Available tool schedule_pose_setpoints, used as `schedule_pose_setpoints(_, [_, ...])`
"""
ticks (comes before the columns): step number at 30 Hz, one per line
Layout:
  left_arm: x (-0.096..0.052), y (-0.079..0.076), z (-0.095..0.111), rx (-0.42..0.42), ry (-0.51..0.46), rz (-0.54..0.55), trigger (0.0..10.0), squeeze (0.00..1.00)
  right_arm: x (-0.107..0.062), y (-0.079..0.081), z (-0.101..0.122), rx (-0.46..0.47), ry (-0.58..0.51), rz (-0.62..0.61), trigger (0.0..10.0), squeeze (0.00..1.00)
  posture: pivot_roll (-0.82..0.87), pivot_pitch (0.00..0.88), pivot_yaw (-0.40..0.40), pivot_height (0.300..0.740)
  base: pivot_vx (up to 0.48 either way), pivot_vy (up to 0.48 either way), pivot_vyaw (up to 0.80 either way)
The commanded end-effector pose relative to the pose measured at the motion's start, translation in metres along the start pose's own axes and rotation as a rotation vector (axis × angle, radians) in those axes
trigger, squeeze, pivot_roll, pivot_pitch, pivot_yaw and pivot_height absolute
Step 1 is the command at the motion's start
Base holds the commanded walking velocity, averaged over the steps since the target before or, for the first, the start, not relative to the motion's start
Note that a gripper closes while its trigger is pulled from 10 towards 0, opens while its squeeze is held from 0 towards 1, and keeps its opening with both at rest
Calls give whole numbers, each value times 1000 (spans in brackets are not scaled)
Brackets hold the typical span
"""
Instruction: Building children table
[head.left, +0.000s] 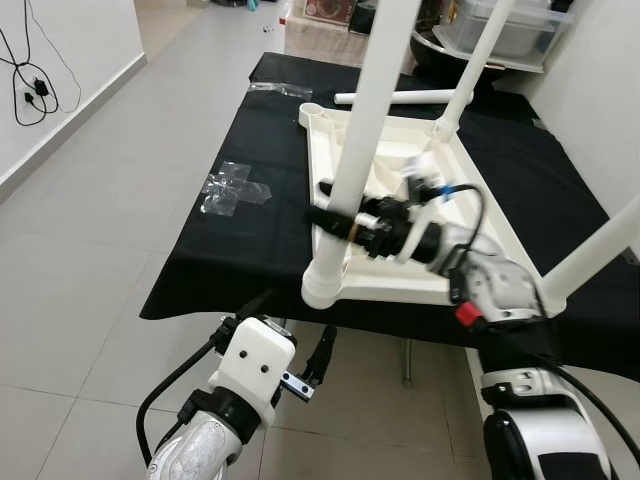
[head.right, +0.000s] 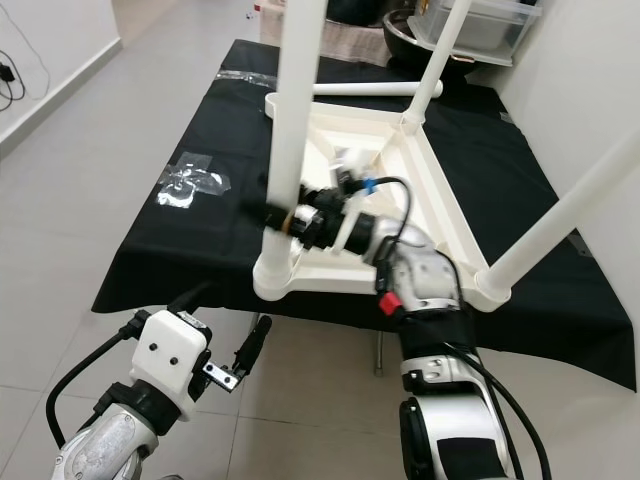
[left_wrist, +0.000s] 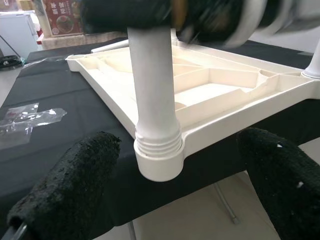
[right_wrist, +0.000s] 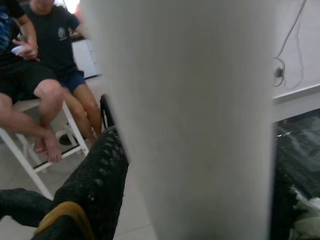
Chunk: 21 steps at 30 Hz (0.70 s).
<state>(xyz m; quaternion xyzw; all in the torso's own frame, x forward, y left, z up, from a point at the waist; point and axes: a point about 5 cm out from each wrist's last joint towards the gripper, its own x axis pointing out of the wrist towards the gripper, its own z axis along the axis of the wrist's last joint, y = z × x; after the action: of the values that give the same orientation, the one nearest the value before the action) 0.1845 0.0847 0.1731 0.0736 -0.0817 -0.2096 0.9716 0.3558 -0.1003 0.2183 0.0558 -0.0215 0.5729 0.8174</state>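
At the near edge, the left gripper (head.left: 318, 362) hangs open in front of the black cloth (head.left: 230, 250). Beyond it the cream tabletop (head.left: 480, 215) lies upside down, legs upright. Further right, the right gripper (head.left: 335, 222) clamps the nearest leg (head.left: 365, 130). Chinese writing on a red panel behind.

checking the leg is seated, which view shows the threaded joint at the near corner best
The left wrist view: the leg enters the corner socket close up, thread rings visible. Both eye views show that joint small and from above, with the right gripper around the leg higher up. The right wrist view shows bare leg.
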Motion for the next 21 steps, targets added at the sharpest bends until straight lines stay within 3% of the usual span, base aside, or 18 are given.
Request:
schedule_pose_setpoints(1, [0,-1,-3,-6,14,-7,10000,0,8,-4,-3,-32,36,-41,0,0,149,90,-161,740,0,0,0])
schedule_pose_setpoints(3, [0,-1,-3,-6,14,-4,10000,0,19,-18,-4,-70,50,-260,0,0,149,90,-164,740,0,0,0])
schedule_pose_setpoints(5, [-1,-1,-3,-6,14,-3,10000,0,19,-28,-3,-83,28,-416,0,0,147,88,-160,740,0,0,0])
schedule_pose_setpoints(12, [-1,-2,-4,-7,15,-2,10000,0,4,-38,0,-19,-55,-664,0,0,145,80,-164,740,0,0,0])
schedule_pose_setpoints(13, [-1,-2,-4,-6,15,-2,10000,0,-3,-41,-2,-19,-59,-787,0,0,141,76,-161,740,0,0,0])
schedule_pose_setpoints(15, [-1,-2,-4,-6,15,-2,10000,0,-3,-41,-2,-19,-59,-787,0,0,141,76,-161,740,0,0,0])
schedule_pose_setpoints(16, [-1,-1,-4,-6,16,-1,10000,0,-15,-45,-5,-13,-58,-974,0,0,135,73,-158,740,0,0,0])
schedule_pose_setpoints(17, [-1,-1,-4,-6,16,-1,10000,0,-15,-45,-5,-13,-58,-974,0,0,135,73,-158,740,0,0,0])
schedule_pose_setpoints(18, [-1,-1,-5,0,16,-2,10000,0,-27,-45,-11,28,-66,-1163,0,0,133,71,-158,740,0,0,0])
schedule_pose_setpoints(19, [-1,-1,-5,0,16,-2,10000,0,-27,-45,-11,28,-66,-1163,0,0,133,71,-158,740,0,0,0])
schedule_pose_setpoints(20, [-1,0,-5,2,17,-1,10000,0,-39,-42,-18,74,-81,-1357,0,0,133,69,-155,740,0,0,0])
schedule_pose_setpoints(21, [-1,0,-5,2,17,-1,10000,0,-39,-42,-18,74,-81,-1357,0,0,133,69,-155,740,0,0,0])
